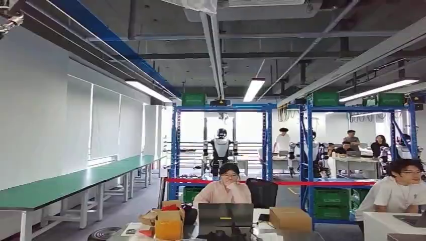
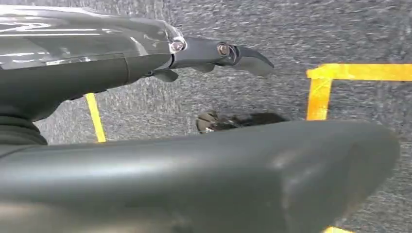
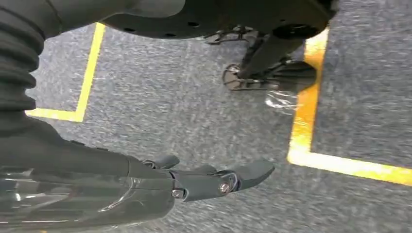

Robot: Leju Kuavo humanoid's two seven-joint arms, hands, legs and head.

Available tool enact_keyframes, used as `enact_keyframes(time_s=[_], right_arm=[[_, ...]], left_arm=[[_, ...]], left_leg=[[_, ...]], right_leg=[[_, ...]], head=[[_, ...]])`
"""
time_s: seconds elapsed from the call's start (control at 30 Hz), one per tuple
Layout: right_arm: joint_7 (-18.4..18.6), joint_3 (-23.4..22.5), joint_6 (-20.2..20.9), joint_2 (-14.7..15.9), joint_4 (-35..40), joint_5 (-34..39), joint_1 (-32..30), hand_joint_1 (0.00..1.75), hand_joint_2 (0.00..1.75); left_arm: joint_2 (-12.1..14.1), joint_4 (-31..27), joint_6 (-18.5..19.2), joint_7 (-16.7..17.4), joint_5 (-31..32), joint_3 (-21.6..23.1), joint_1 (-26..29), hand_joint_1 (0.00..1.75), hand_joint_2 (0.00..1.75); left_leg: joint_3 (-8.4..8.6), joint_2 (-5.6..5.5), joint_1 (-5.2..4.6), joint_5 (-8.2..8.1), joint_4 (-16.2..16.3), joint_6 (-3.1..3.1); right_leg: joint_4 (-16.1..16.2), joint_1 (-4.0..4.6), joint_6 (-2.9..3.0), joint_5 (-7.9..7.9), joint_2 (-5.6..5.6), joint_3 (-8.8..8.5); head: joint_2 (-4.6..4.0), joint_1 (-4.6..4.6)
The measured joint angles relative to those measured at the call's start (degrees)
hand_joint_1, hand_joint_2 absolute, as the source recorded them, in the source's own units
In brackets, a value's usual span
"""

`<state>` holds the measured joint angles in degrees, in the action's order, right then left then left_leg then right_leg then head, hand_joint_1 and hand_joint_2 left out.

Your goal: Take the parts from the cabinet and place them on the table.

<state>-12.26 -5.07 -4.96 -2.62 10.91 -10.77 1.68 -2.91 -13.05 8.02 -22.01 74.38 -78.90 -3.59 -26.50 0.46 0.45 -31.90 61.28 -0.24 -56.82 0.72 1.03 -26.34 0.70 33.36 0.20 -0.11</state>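
My left hand (image 2: 214,53) and right hand (image 3: 214,182) hang above the floor (image 3: 194,107), fingers straight, holding nothing; I'd steer slowly.

A long green tabletop (image 1: 60,186) stands along the white wall. Tall blue racks (image 1: 173,150) stand far back, with green bins (image 1: 329,197) down low. Both are well away from the left hand (image 2: 214,53) and right hand (image 3: 214,179), which hang over the grey floor with fingers straight, holding nothing.
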Motion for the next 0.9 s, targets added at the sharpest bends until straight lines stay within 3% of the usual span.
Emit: enact_keyframes(time_s=[0.03,0.07,0.13,0.17,0.2,0.23,0.27,0.3,0.33,0.37,0.4,0.43,0.47,0.5,0.53,0.6,0.63,0.67,0.7,0.73,0.8,0.83,0.87,0.9], right_arm=[[0.3,-0.2,0.1,0.0,0.0,0.3,0.0,0.0,0.0],[1.3,-0.6,0.4,0.0,0.0,0.9,0.0,0.0,0.0],[3.0,-1.5,0.9,0.0,-0.2,1.8,0.2,0.0,0.0],[4.1,-1.9,1.2,0.2,-0.2,2.1,0.0,0.0,0.0],[5.3,-2.4,1.4,0.3,-0.2,2.4,0.0,0.0,0.0],[6.5,-2.8,1.4,0.3,-0.2,2.7,-0.1,0.0,0.0],[7.2,-3.1,1.6,0.3,-0.2,2.8,-0.2,0.0,0.0],[7.9,-3.4,1.7,0.4,-0.2,2.8,-0.2,0.0,0.0],[8.7,-3.7,1.7,0.4,-0.2,2.9,-0.1,0.0,0.0],[9.3,-4.0,1.8,0.4,-0.2,3.0,-0.1,0.0,0.0],[10.1,-4.2,1.9,0.5,-0.2,3.0,-0.2,0.0,0.0],[10.6,-4.3,1.9,0.5,-0.2,3.1,-0.3,0.0,0.0],[11.1,-4.7,1.9,0.5,-0.2,3.3,-0.2,0.0,1.75],[11.3,-5.0,1.9,0.6,-0.2,3.6,-0.2,0.0,1.75],[11.6,-5.2,1.9,0.7,-0.2,3.6,-0.1,0.0,1.75],[12.2,-5.6,2.0,0.8,-0.2,3.7,-0.1,0.0,1.75],[12.3,-5.7,2.1,0.9,-0.2,3.8,0.0,0.0,1.75],[12.3,-5.9,2.2,0.9,-0.2,3.8,-0.1,0.0,1.75],[12.4,-6.1,2.3,0.9,-0.2,3.8,-0.1,0.0,1.75],[12.5,-6.2,2.3,0.9,-0.2,3.8,-0.1,0.0,1.75],[12.6,-6.5,2.4,0.9,-0.2,3.8,-0.2,0.0,1.75],[12.7,-6.6,2.4,0.9,-0.2,3.7,-0.3,0.0,1.75],[12.8,-6.6,2.2,0.9,-0.2,3.7,-0.4,0.0,1.75],[13.3,-6.7,2.0,0.9,-0.2,3.6,-0.5,0.0,1.75]], left_arm=[[0.0,0.0,0.1,0.0,0.0,0.0,-0.1,0.0,0.0],[0.0,0.0,0.2,-0.1,0.0,0.0,-0.3,0.0,0.0],[0.0,0.0,0.4,-0.1,0.1,0.0,-0.3,0.0,0.0],[-0.1,0.0,0.4,0.2,0.2,0.0,-0.1,0.0,0.0],[-0.3,0.0,0.4,0.5,0.2,0.0,-0.2,0.0,0.0],[-0.2,0.0,0.3,0.8,0.2,0.0,-0.3,0.0,0.0],[-0.2,0.0,0.3,1.1,0.2,0.0,-0.4,0.0,0.0],[-0.3,0.0,0.3,1.3,0.2,0.0,-0.3,0.0,0.0],[-0.3,0.0,0.3,1.5,0.1,0.0,-0.3,0.0,0.0],[-0.3,0.0,0.2,1.8,0.0,0.0,-0.3,0.0,0.0],[-0.3,0.0,-0.1,2.3,-0.2,-0.1,-0.4,0.0,0.0],[-0.3,0.0,-0.2,2.7,-0.5,-0.2,-0.4,0.0,0.0],[-0.3,0.0,-0.4,2.9,-0.6,-0.2,-0.5,0.0,1.75],[-0.4,0.0,-0.6,3.1,-0.7,-0.2,-0.6,0.0,1.75],[-0.4,0.0,-0.6,3.1,-0.7,-0.3,-0.6,0.0,1.75],[-0.4,0.0,-0.6,3.1,-0.7,-0.3,-0.9,0.0,1.75],[-0.4,0.0,-0.6,3.1,-0.6,-0.3,-1.0,0.0,1.75],[-0.4,0.0,-0.6,3.0,-0.6,-0.3,-1.0,0.0,1.75],[-0.4,0.0,-0.6,2.9,-0.6,-0.3,-1.0,0.0,1.75],[-0.4,0.0,-0.6,2.8,-0.7,-0.3,-0.9,0.0,1.75],[-0.5,0.0,-0.6,2.6,-0.9,-0.3,-0.9,0.0,1.75],[-0.5,0.0,-0.6,2.5,-1.0,-0.3,-0.8,0.0,1.75],[-0.5,0.0,-0.6,2.3,-1.0,-0.3,-0.8,0.0,1.75],[-0.5,0.0,-0.6,2.1,-1.0,-0.3,-0.7,0.0,1.75]], left_leg=[[2.9,-0.07,-0.13,-0.72,-5.0,0.29],[2.88,-0.08,-0.17,-1.61,-5.6,0.64],[2.05,-0.07,-0.36,-1.34,-5.3,1.11],[1.71,0.07,0.04,-0.69,-5.6,1.8],[1.35,0.29,0.08,-0.23,-5.6,2.17],[0.68,0.29,0.1,0.36,-5.6,2.65],[0.08,0.28,0.06,0.93,-5.5,2.68],[-0.54,0.31,0.02,1.39,-5.5,2.65],[-1.19,0.35,0.02,1.84,-5.4,2.58],[-1.75,0.45,0.02,2.26,-5.3,2.52],[-2.24,0.51,0.03,2.6,-5.3,2.44],[-2.62,0.51,0.05,2.9,-5.3,2.33],[-2.8,0.49,0.04,3.17,-5.3,2.17],[-2.86,0.5,0.06,3.34,-5.3,1.99],[-3.13,0.5,-0.31,3.44,-5.2,1.77],[-3.38,0.5,-0.22,3.97,-5.2,1.07],[-3.43,0.51,-0.12,4.22,-5.3,0.67],[-3.46,0.49,-0.17,4.35,-5.3,0.35],[-3.79,0.27,-0.05,3.17,-4.6,0.17],[-4.9,0.17,0.02,0.75,-2.0,0.05],[-8.56,0.16,0.15,-4.3,7.0,-0.31],[-10.27,0.15,0.16,-5.86,11.4,-0.43],[-10.7,0.15,0.15,-5.72,13.0,-0.48],[-9.85,0.15,0.18,-4.41,11.9,-0.52]], right_leg=[[-1.0,0.31,-0.22,0.15,0.0,0.87],[-1.2,0.33,-0.66,0.72,0.03,1.37],[-1.3,0.26,-1.12,1.51,0.01,1.99],[-1.3,0.2,-1.45,1.64,-0.09,2.27],[-2.1,0.02,-2.0,-0.04,-0.34,2.43],[-4.9,-0.23,-2.58,-3.77,-0.45,3.32],[-8.9,-0.51,-2.9,-7.08,-0.44,4.51],[-13.1,-0.67,-3.18,-9.35,-0.44,5.63],[-16.6,-0.76,-3.38,-10.2,-0.43,6.45],[-18.2,-0.86,-3.48,-9.45,-0.43,6.3],[-17.1,-0.88,-3.54,-7.93,-0.43,4.95],[-13.3,-0.88,-3.43,-6.05,-0.43,2.1],[-7.3,-0.85,-3.14,-4.46,-0.44,-1.74],[-1.5,-0.79,-2.68,-3.63,-0.48,-5.62],[1.9,-0.53,-2.27,-4.04,-0.49,-7.6],[2.3,-0.4,-1.94,-4.12,-0.53,-7.25],[2.2,-0.29,-1.58,-4.01,-0.55,-7.11],[2.8,-0.52,-0.84,-3.55,-0.52,-7.1],[3.0,-0.73,-0.46,-3.16,-0.24,-7.0],[3.0,-0.72,-0.04,-2.95,-0.24,-6.6],[2.8,-0.5,0.38,-2.66,-0.15,-5.91],[2.7,-0.37,0.46,-2.55,-0.12,-5.58],[2.5,-0.29,0.46,-2.51,-0.12,-5.29],[2.2,-0.29,0.46,-2.51,-0.13,-5.15]], head=[[0.0,0.02],[0.0,0.0],[0.02,0.0],[0.0,0.0],[0.0,-0.04],[0.02,-0.02],[0.0,-0.02],[0.0,-0.02],[0.0,-0.02],[0.0,-0.02],[0.0,-0.02],[0.0,-0.02],[0.0,-0.02],[0.0,-0.02],[0.0,-0.02],[0.0,-0.02],[0.0,-0.02],[0.0,0.0],[0.0,0.0],[0.0,0.0],[0.0,0.0],[0.0,0.0],[0.0,0.0],[0.0,0.0]])
